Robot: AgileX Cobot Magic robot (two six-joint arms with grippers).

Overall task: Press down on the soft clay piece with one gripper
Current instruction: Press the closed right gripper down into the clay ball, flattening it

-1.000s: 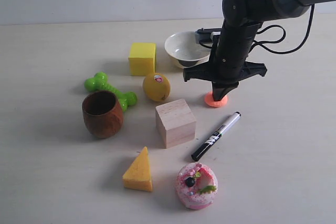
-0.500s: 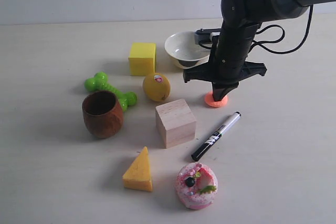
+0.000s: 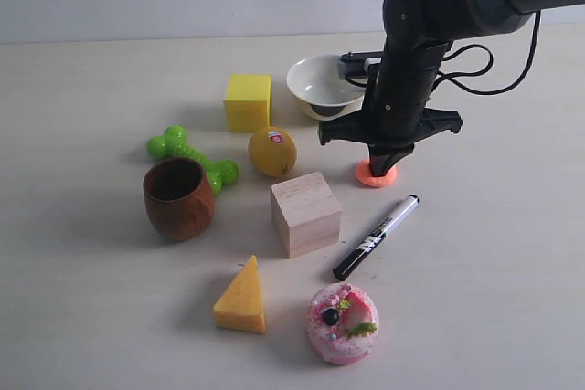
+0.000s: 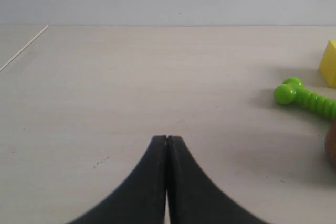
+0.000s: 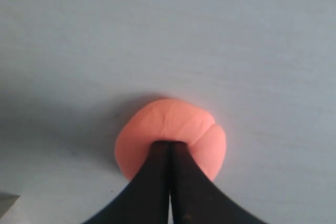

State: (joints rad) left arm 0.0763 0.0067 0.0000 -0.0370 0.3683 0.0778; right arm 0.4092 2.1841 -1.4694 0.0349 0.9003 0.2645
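The soft clay piece [image 3: 375, 175] [image 5: 170, 124] is a small salmon-orange blob on the table, right of the lemon. My right gripper [image 3: 383, 169] [image 5: 169, 143] points straight down, shut, with its closed tips sunk into the top of the clay, which bulges around them. The arm hides part of the blob in the exterior view. My left gripper [image 4: 167, 138] is shut with nothing in it, raised and facing out over bare table; it does not show in the exterior view.
A white bowl [image 3: 322, 85] stands just behind the right arm. A black marker [image 3: 377, 237], a wooden cube [image 3: 305, 213], a lemon [image 3: 272, 152], a yellow block [image 3: 248, 101], a green dumbbell toy [image 3: 192, 158] [image 4: 304, 98], a brown cup [image 3: 179, 197], an orange-yellow wedge [image 3: 241, 297] and a pink donut [image 3: 343, 322] lie around.
Almost nothing has changed: the right arm has shifted only slightly, its shut tips staying on the clay.
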